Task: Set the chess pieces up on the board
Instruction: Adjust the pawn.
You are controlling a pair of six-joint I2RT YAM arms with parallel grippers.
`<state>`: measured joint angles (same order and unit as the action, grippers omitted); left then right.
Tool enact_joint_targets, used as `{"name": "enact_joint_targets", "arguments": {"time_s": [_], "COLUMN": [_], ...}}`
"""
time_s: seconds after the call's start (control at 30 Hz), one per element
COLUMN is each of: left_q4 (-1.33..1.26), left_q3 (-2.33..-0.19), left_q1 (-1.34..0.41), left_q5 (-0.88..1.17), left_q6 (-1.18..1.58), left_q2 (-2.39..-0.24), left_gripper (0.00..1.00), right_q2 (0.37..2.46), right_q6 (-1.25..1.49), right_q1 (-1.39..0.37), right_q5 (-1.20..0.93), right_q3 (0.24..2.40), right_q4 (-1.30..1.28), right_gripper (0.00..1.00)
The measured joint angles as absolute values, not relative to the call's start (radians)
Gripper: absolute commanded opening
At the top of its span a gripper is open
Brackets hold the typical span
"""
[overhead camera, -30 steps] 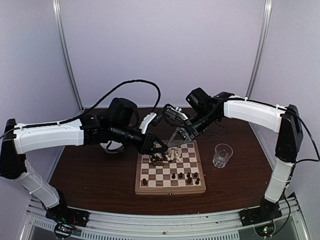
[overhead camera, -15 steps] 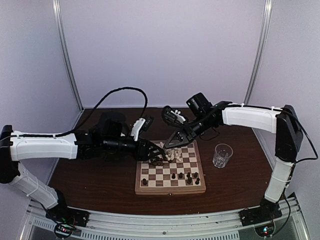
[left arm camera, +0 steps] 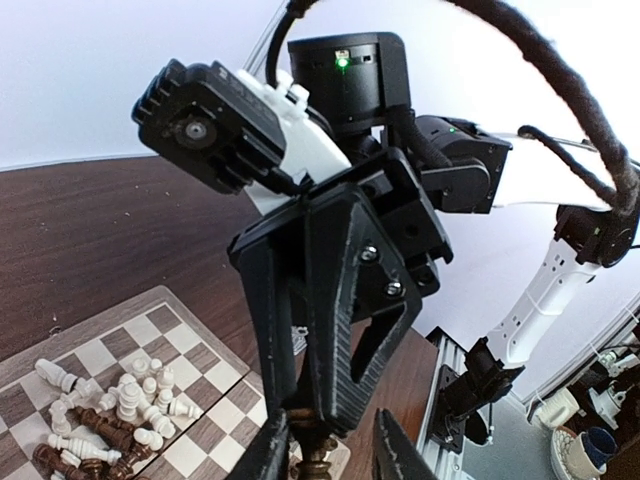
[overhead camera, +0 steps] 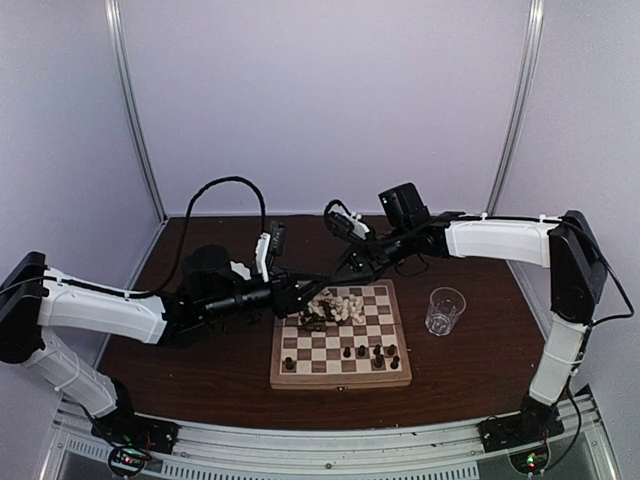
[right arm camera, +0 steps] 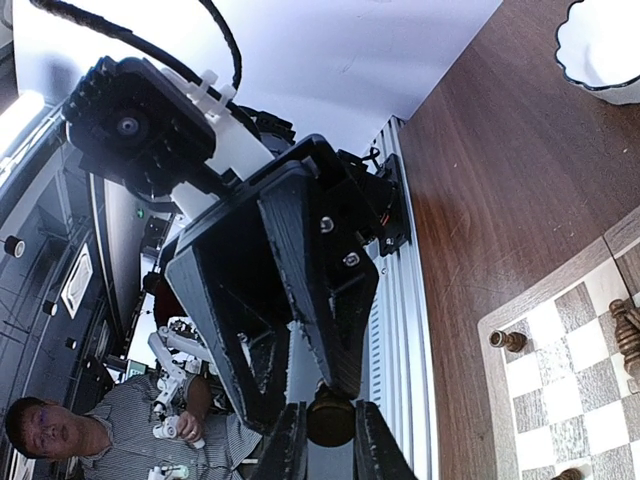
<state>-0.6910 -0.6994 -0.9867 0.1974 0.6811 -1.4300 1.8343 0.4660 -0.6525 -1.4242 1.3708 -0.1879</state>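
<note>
A dark chess piece point(right arm camera: 330, 420) was pinched between the narrowly set fingers of the right gripper point(right arm camera: 328, 445). The same piece was flanked by the left gripper point(left arm camera: 328, 452), whose fingers were held apart, with a gap seen on one side. The piece was held in the air near the far edge of the board point(overhead camera: 340, 381), on whose far squares loose chess pieces point(overhead camera: 335, 306) were heaped. A glass point(overhead camera: 444, 310) was seen to the board's right.

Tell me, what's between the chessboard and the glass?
Nothing, just bare brown table between the board and the glass; the top view shows it.
</note>
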Motion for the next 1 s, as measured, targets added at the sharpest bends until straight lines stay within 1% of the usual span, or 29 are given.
{"name": "enact_joint_targets", "arguments": {"time_s": [0.13, 0.23, 0.33, 0.5, 0.77, 0.9, 1.0], "left_q4": [-0.716, -0.733, -0.738, -0.753, -0.755, -0.755, -0.753], "left_q3": [-0.698, -0.692, -0.691, -0.691, -0.691, -0.691, -0.691], "left_q1": [-0.987, -0.987, -0.987, -0.987, -0.987, -0.987, -0.987], "left_q5": [0.197, 0.192, 0.186, 0.183, 0.18, 0.18, 0.179], "left_q6": [0.702, 0.713, 0.725, 0.741, 0.754, 0.757, 0.759], "left_q2": [-1.439, -1.439, -1.441, -1.452, -1.459, -1.459, -1.459], "left_gripper": [0.33, 0.31, 0.27, 0.26, 0.17, 0.1, 0.07], "right_q2": [1.832, 1.829, 1.822, 1.818, 1.81, 1.804, 1.804], "right_q6": [0.506, 0.551, 0.594, 0.628, 0.64, 0.643, 0.643], "right_q1": [-0.644, -0.634, -0.63, -0.628, -0.628, -0.628, -0.627], "right_q5": [-1.436, -1.439, -1.443, -1.445, -1.446, -1.445, -1.446], "right_q3": [1.361, 1.347, 1.328, 1.317, 1.308, 1.304, 1.302], "right_q4": [-0.143, -0.09, -0.037, 0.008, 0.035, 0.041, 0.043], "right_gripper": [0.11, 0.11, 0.11, 0.11, 0.11, 0.11, 0.14]}}
